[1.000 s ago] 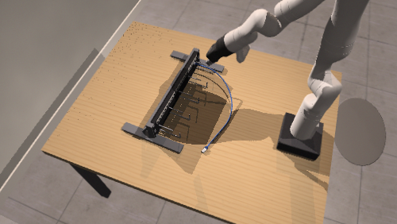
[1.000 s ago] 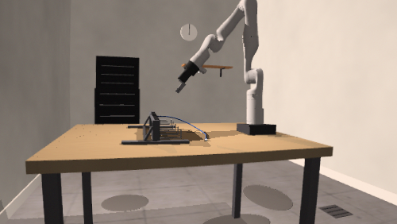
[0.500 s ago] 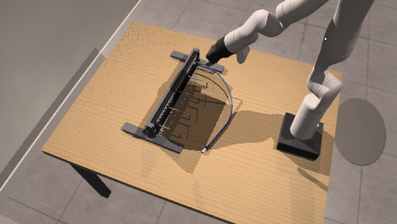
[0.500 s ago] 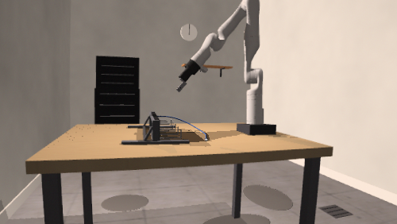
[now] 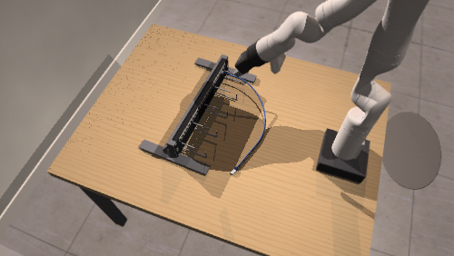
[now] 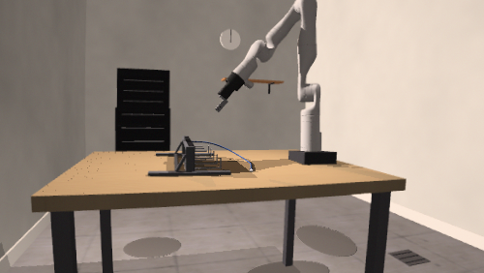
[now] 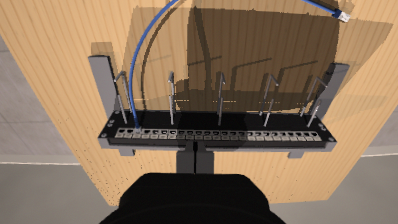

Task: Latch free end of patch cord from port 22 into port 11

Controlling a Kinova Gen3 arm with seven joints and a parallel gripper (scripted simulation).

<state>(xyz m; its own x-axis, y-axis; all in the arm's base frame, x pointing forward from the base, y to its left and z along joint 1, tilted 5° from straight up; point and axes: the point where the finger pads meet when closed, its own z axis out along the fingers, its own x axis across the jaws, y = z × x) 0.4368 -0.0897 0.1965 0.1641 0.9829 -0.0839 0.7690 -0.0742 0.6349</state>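
Blue on the patch cord [image 5: 264, 118] [image 6: 225, 147] [image 7: 132, 75], in the top view. Bowed from the far end of the rack [image 5: 198, 105] [image 6: 190, 157] [image 7: 195, 119] round to the free plug [image 5: 233, 172] [image 6: 251, 169] [image 7: 341, 18], on the table [image 5: 318, 213] [image 6: 121, 200] [image 7: 280, 175], nearer to the lower long edge than to the upper one, and well inside both. Above the rack's upper end, the gripper [image 5: 238, 73] [image 6: 219, 108] [image 7: 195, 152].

In the exterior view, fingers clenched on nothing, high above the table and well apart from the cord. Free plug down on the wood, towards the near long edge.

In the wrist view, one end in the row of jacks, third position from the left, presumably port 22. Likely light, soft and springy along the cord; stiff, small and perhaps slippery at the clear plug. Best to grasp the plug body by its sides, leaving the latch free and upward. No brand visible; numbers above the jacks too small to read, latch direction also.
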